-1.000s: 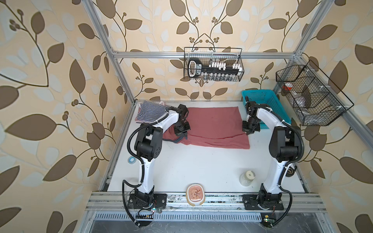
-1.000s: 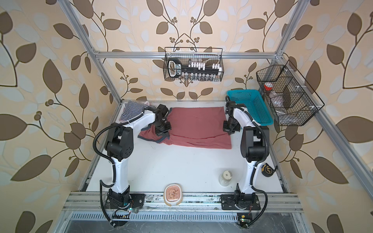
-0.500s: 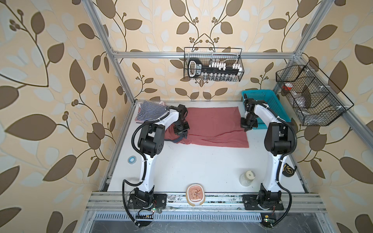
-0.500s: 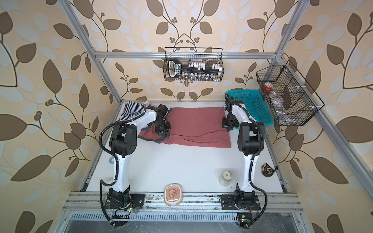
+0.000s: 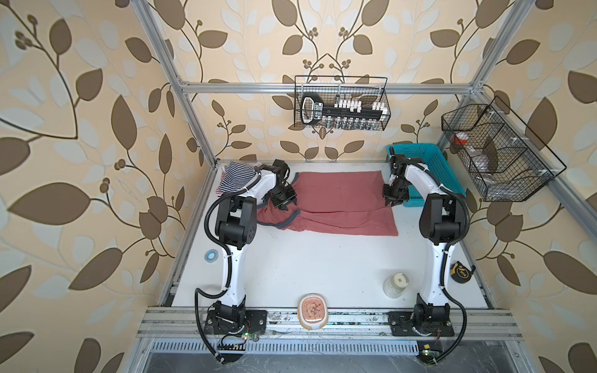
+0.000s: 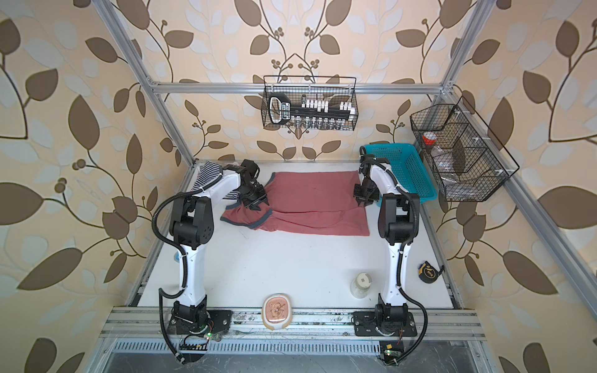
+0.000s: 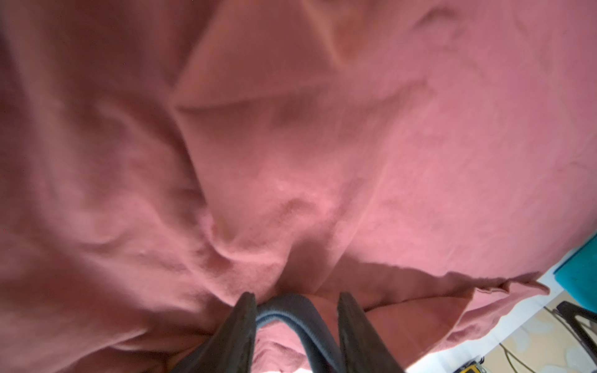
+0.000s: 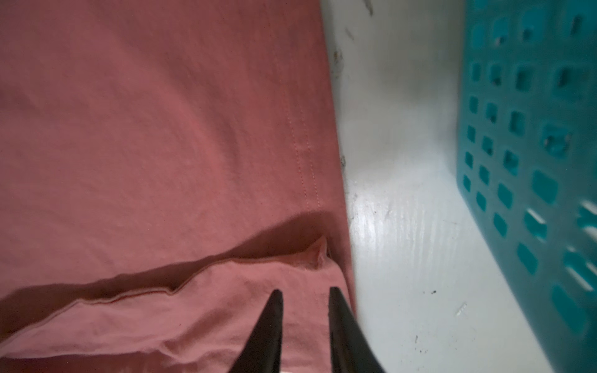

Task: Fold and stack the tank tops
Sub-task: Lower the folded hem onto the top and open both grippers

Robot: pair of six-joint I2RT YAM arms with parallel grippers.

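You see the left gripper (image 7: pixel 295 295) with its dark fingers (image 7: pixel 239 336) parted and a dark grey-blue trim band (image 7: pixel 310 329) looping between them. Beyond the gripper spreads the wrinkled dusty red soft tank top (image 7: pixel 323 161). A teal plastic basket (image 7: pixel 578 268) lies farther off.

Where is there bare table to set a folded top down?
The widest bare patch is the middle of the table, bordered by the dusty red tank top behind, the small dish and jar in front. The back is crowded: striped tops left, teal basket right.
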